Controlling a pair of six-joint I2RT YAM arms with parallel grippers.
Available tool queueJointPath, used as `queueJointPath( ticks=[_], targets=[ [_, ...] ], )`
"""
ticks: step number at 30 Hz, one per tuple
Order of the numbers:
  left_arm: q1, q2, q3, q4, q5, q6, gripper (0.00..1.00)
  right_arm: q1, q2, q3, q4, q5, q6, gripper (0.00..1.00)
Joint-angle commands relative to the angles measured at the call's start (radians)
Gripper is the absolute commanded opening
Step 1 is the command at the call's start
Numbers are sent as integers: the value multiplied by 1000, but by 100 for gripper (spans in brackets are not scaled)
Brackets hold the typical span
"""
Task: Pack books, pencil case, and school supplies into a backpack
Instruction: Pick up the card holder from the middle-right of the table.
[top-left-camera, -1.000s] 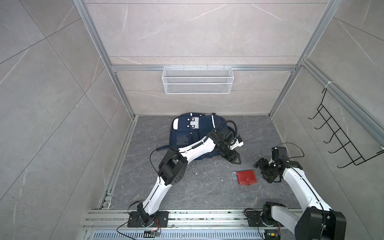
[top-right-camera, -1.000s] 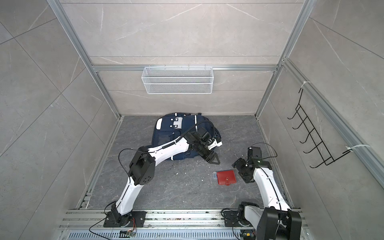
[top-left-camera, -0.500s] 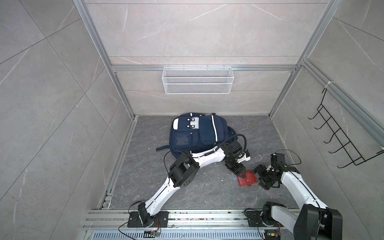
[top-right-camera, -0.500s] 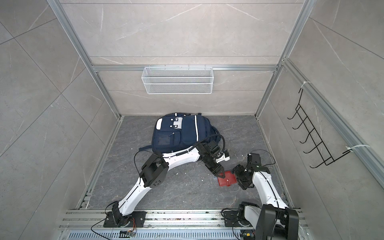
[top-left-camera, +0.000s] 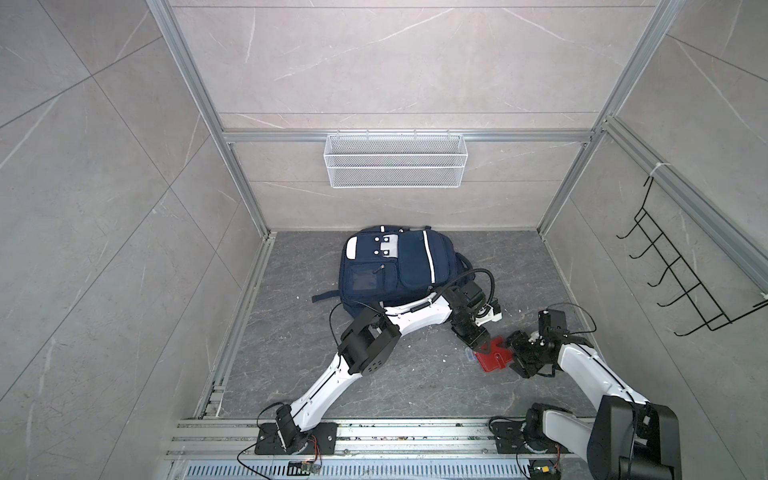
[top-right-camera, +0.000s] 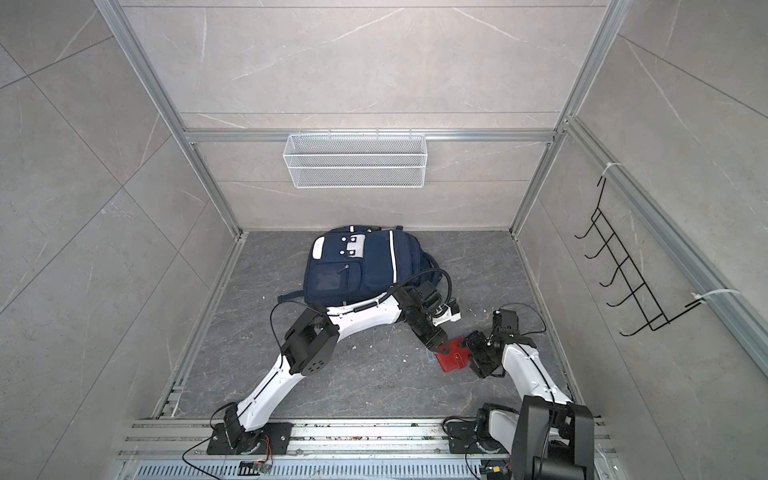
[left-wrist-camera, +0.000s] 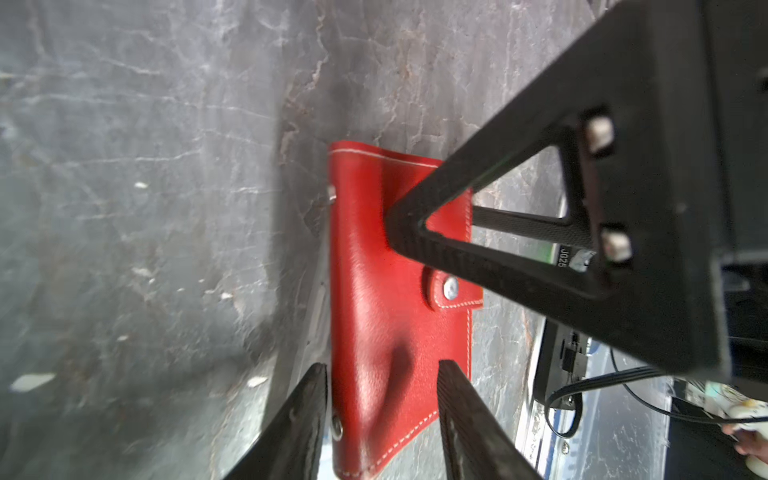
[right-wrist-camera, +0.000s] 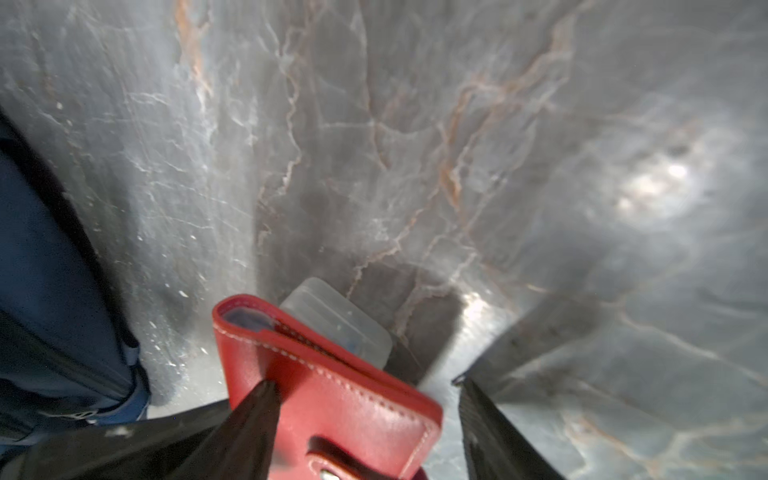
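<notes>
Grey marbled floor (top-left-camera: 374, 386) is enclosed by pale tiled walls. At the middle of its far edge the backpack (top-left-camera: 395, 266) is laid flat, pockets up. Near the right edge the red case (top-left-camera: 493, 360) is flanked by both grippers. One end of it is straddled narrowly by the left gripper (left-wrist-camera: 382, 365); whether it is clamped cannot be told. The right gripper (right-wrist-camera: 365, 382) is spread wide, one finger set on the case. A clear plastic piece (right-wrist-camera: 336, 328) is seen just beside the case.

Left arm (top-left-camera: 415, 322) stretches across, right arm (top-left-camera: 590, 374) bends inward; left hand (top-left-camera: 481, 345) and right hand (top-left-camera: 514, 356) meet low, jaws apart.
</notes>
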Motion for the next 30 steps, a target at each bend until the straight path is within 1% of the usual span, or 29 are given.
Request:
queueJointPath(
  ticks=[1,2,5,9,13,18,21,23,25,30],
  targets=[
    [-6,20,39,30,74,-28,46,-2,19,-49,36,-6,33,68],
    [-8,24,42,36,83,-35,46,-2,19,-53,45,-9,36,67],
    [-7,30,42,63,108,-59,45,-2,24,-62,50,-15,36,54],
    [-7,31,40,77,118,-69,44,-2,17,-63,48,-21,30,41],
    [-5,27,40,90,121,-81,41,-2,2,-51,40,-35,15,34],
    [0,6,17,126,140,-107,36,-2,-32,-12,6,-49,-30,33],
    [13,-14,-4,163,147,-134,31,-2,-59,0,-15,-54,-51,30],
    [27,-29,-18,188,152,-153,28,-2,-75,8,-36,-58,-67,25],
    [37,-41,-24,200,152,-162,27,-2,-92,17,-56,-59,-82,20],
    [44,-52,2,152,123,-128,24,-2,-116,53,-102,-60,-126,6]
  ],
)
